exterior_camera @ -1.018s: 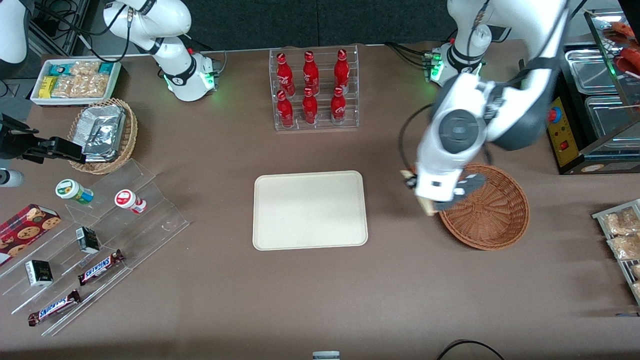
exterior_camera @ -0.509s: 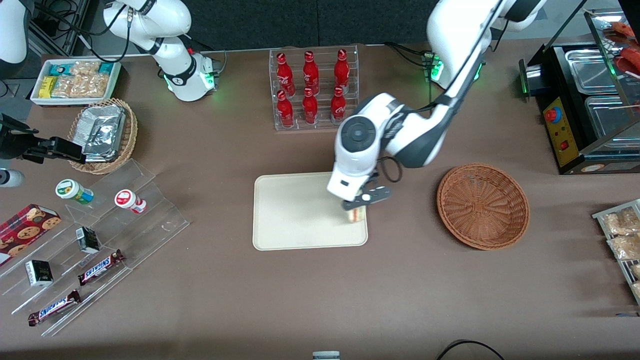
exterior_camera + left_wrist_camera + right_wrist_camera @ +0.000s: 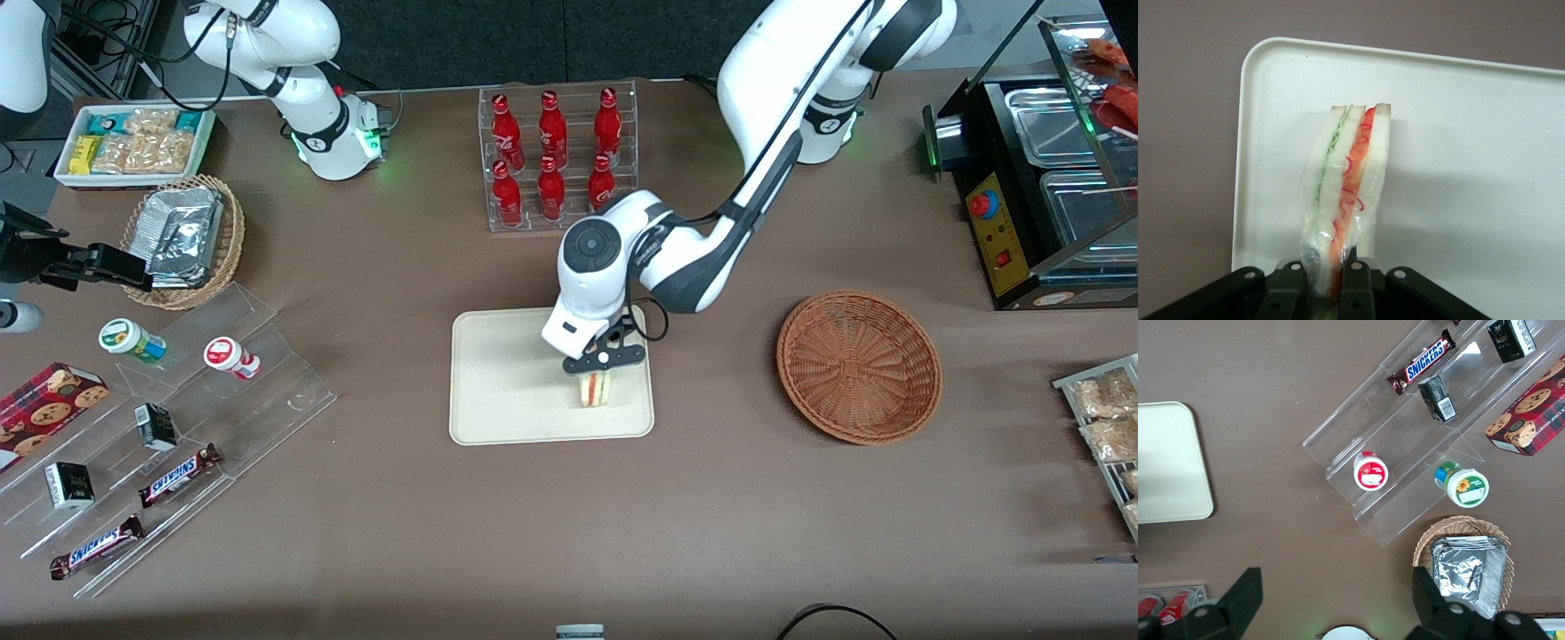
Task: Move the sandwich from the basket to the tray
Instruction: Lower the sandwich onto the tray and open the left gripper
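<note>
White bread with orange-red and pale green layers, that was the sandwich (image 3: 594, 388), standing on edge over the tray (image 3: 507, 391) near the tray's corner closest to the basket (image 3: 859, 365). From the wrist cam you could see the sandwich (image 3: 1346, 193) wrapped in clear film, with its lower end pinched between the two black fingers (image 3: 1357, 283). So the end effector (image 3: 597, 366) was clamped on the sandwich, sitting right above it. Couldn't tell whether the bread was actually touching the tray (image 3: 1471, 133) or hanging just over it.

Tray itself was cream plastic, low rim, rounded corners, roughly mid-counter (image 3: 711, 533). The reddish-brown wicker basket sat well apart from it, toward the working arm's end of the counter, with nothing in it.

Farther from the front camera than the tray was a clear rack of red bottles (image 3: 557, 158). Toward the parked arm's end there was a tan wicker basket with foil packets (image 3: 185, 238), a white tub of snacks (image 3: 135, 142), and a stepped acrylic stand (image 3: 196, 418) with a couple of Snickers bars (image 3: 178, 474) and little jars
</note>
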Robot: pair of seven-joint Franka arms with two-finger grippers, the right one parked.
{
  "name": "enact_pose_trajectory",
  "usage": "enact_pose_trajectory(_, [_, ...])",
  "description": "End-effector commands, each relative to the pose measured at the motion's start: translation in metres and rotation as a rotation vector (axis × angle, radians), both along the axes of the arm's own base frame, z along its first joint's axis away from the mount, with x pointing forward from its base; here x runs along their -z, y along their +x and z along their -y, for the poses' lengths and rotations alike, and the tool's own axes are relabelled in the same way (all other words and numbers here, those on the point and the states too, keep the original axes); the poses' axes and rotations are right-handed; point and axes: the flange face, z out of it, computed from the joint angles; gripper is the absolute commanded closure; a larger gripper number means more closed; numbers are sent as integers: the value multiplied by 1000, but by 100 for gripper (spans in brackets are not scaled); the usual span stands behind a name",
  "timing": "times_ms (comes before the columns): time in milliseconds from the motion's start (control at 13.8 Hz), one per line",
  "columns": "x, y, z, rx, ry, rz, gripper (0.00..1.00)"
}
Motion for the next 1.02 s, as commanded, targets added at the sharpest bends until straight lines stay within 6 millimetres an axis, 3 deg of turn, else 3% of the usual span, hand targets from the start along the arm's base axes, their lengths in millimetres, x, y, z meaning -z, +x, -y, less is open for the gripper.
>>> enact_pose_trajectory(0, [16, -1, 13, 45, 15, 20, 100])
enact_pose_trajectory(73, [18, -2, 15, 50, 15, 20, 100])
enact_pose_trajectory(145, [16, 0, 15, 49, 13, 22, 81])
enact_pose_trajectory(218, [14, 1, 14, 49, 11, 27, 24])
enact_pose_trajectory(291, [9, 1, 14, 49, 10, 30, 1])
enact_pose_trajectory(364, [3, 2, 14, 42, 8, 32, 0])
enact_pose_trajectory(509, [-37, 12, 10, 10, -21, 63, 0])
enact_pose_trajectory(655, [-62, 12, 3, 2, 16, 51, 0])
enact_pose_trajectory(873, [-138, 18, -20, -71, -13, 32, 0])
enact_pose_trajectory(945, [-172, 20, -37, -93, -12, 43, 0])
